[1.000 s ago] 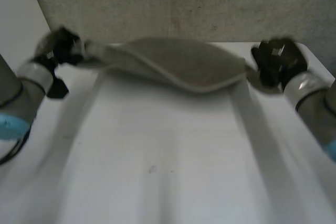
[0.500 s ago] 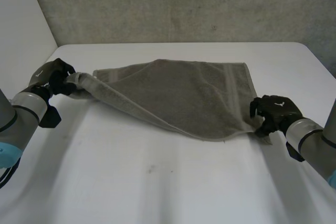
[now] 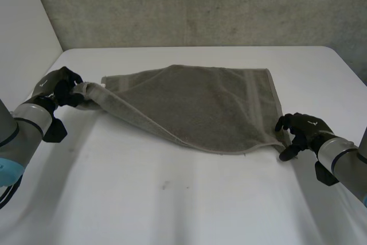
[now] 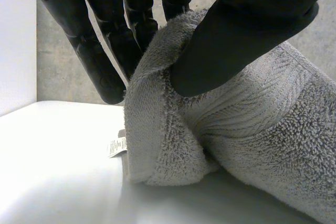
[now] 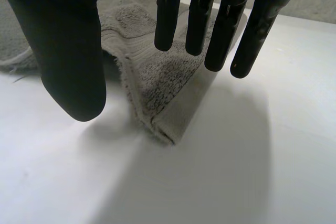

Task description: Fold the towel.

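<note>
**Towel pinched at one end, free at the other**

Nearest, bare table is seen in front of both hands. The right hand is held open, its fingers straight and spread and the thumb well apart from them, so nothing is gripped. One towel corner lies flat on the table just beyond those fingertips, close to them but not touched.

The left hand is closed on the opposite end. There the cloth is pinched between thumb and fingers and bunched into a thick roll. A small label is seen under that pinch, at the cloth's edge.

The towel is laid between the two hands, its long axis running from one hand to the other. A slanting edge runs from the left pinch toward the right fingertips.

The coming move is judged to turn on the free corner. It lies straight ahead of the right fingertips, so only a short reach is needed.

How many layers are held in the left pinch cannot be made out. What lies beneath the upper layer is covered. Farthest off, a grey wall is seen.
</note>
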Robot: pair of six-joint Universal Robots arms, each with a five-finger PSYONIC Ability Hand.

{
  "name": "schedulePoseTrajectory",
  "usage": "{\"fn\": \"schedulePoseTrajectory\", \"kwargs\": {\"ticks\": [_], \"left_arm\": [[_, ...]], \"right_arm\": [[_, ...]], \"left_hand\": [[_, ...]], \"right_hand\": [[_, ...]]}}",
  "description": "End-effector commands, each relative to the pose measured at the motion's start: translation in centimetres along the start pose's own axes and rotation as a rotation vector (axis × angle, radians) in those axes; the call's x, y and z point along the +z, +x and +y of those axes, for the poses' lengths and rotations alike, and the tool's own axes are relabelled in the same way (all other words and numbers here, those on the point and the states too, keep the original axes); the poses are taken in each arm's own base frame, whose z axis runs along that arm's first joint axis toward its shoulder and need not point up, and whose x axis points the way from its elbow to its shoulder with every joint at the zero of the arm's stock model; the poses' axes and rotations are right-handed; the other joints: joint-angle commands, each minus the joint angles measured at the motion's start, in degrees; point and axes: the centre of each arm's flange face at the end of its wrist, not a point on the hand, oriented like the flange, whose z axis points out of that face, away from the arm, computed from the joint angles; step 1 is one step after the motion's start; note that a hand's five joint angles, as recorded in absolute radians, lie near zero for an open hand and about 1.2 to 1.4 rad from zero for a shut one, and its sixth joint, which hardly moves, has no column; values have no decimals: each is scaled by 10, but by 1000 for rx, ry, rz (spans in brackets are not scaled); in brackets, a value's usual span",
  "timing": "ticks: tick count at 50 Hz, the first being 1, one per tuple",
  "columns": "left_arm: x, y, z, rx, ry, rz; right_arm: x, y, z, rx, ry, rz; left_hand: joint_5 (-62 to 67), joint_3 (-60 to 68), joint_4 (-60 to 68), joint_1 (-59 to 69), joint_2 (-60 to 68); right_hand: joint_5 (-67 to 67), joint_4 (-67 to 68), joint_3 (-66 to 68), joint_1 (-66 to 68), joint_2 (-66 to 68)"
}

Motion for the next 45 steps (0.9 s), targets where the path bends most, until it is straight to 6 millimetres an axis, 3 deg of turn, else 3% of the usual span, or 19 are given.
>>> {"fn": "schedulePoseTrajectory", "kwargs": {"ticks": [1, 3, 4, 6, 9, 11, 12, 14, 17, 19, 20, 24, 30, 36, 41, 45], "left_arm": [[0, 0, 1, 1, -3, -1], [0, 0, 1, 1, -3, 0], [-1, 0, 1, 1, -5, 0], [-1, 0, 1, 2, -6, -1], [-2, 0, 2, 5, -10, -2], [-3, 0, 2, 3, -17, -6], [-5, 0, 3, 1, -30, -10], [-8, 1, 3, 1, -38, -13], [-15, 2, 3, -4, -64, -21], [-19, 3, 4, -6, -81, -28], [-23, 3, 5, -4, -102, -36], [-35, 4, 9, 8, -153, -51], [-67, 6, 21, 87, -293, -84], [-99, 11, 23, 143, -430, -110], [-110, 13, 20, 162, -487, -120], [-98, 13, 11, 183, -427, -107]], "right_arm": [[21, 4, 4, 40, 22, -3], [30, 7, 7, 45, 16, 4], [30, 7, 7, 45, 16, 4], [35, 9, 5, 42, 37, 9], [35, 12, -2, 37, 68, 19], [27, 12, -20, -3, 136, 27], [27, 12, -20, -3, 136, 27], [10, 10, -46, -68, 207, 31], [1, 8, -53, -111, 220, 33], [-16, 9, -61, -212, 220, 58], [-16, 9, -61, -213, 220, 59], [-47, 13, -66, -420, 143, 113], [-83, 10, -58, -651, -38, 102], [-113, 1, -59, -721, -132, 58], [-116, 0, -65, -750, -120, 58], [-107, 4, -71, -758, -84, 78]], "left_hand": [[106, 104, 102, 121, 102], [106, 104, 102, 121, 102], [106, 104, 102, 121, 102], [106, 104, 102, 121, 102], [106, 104, 102, 121, 102], [106, 104, 102, 121, 102], [106, 104, 102, 121, 102], [106, 104, 102, 121, 102], [106, 104, 102, 121, 102], [106, 104, 102, 121, 102], [106, 104, 102, 121, 102], [106, 104, 102, 121, 102], [106, 104, 102, 121, 102], [106, 104, 102, 121, 102], [106, 104, 102, 121, 102], [106, 104, 102, 121, 102]], "right_hand": [[116, 116, 116, 148, 113], [242, 242, 242, 273, 239], [243, 242, 242, 274, 239], [497, 497, 497, 528, 493], [498, 498, 498, 529, 494], [498, 498, 498, 529, 494], [498, 498, 498, 529, 494], [498, 498, 498, 529, 494], [498, 498, 498, 529, 494], [498, 498, 498, 529, 494], [498, 498, 498, 529, 494], [498, 498, 498, 529, 494], [498, 498, 498, 529, 494], [498, 498, 498, 529, 494], [498, 498, 498, 529, 494], [498, 498, 498, 529, 494]]}}
